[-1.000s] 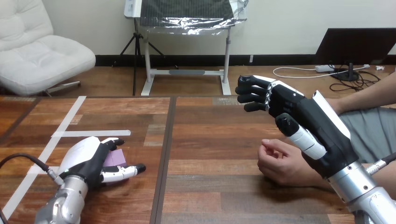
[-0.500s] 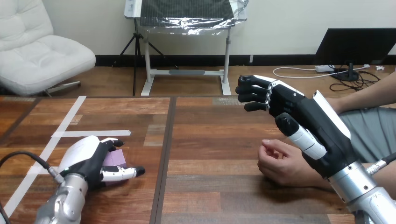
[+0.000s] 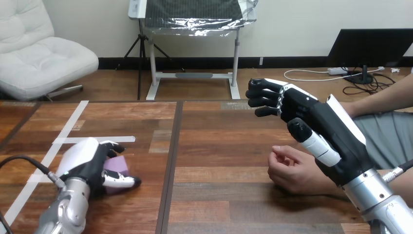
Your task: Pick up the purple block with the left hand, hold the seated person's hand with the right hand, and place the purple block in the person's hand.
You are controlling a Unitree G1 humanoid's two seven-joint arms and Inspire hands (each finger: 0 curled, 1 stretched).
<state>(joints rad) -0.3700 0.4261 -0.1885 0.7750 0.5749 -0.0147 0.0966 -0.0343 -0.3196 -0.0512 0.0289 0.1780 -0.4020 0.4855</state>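
Note:
The purple block (image 3: 117, 167) lies on the wooden table (image 3: 219, 146) at the lower left, partly covered by my left hand (image 3: 90, 163). That hand's fingers curl over the block's far side and its thumb presses along the near side. My right hand (image 3: 311, 124) hovers at the right above the table, fingers slightly bent and holding nothing. Just under and in front of it rests the person's hand (image 3: 291, 168), loosely curled on the table. My right hand and the person's hand are apart.
White tape lines (image 3: 73, 131) cross the left part of the table. A dark seam (image 3: 171, 161) runs front to back near the middle. The person's forearm (image 3: 384, 105) comes in from the right edge.
My left hand has slid a little to the left and closed tighter around the purple block, thumb drawn in. My right hand and the person's hand have stayed in place.

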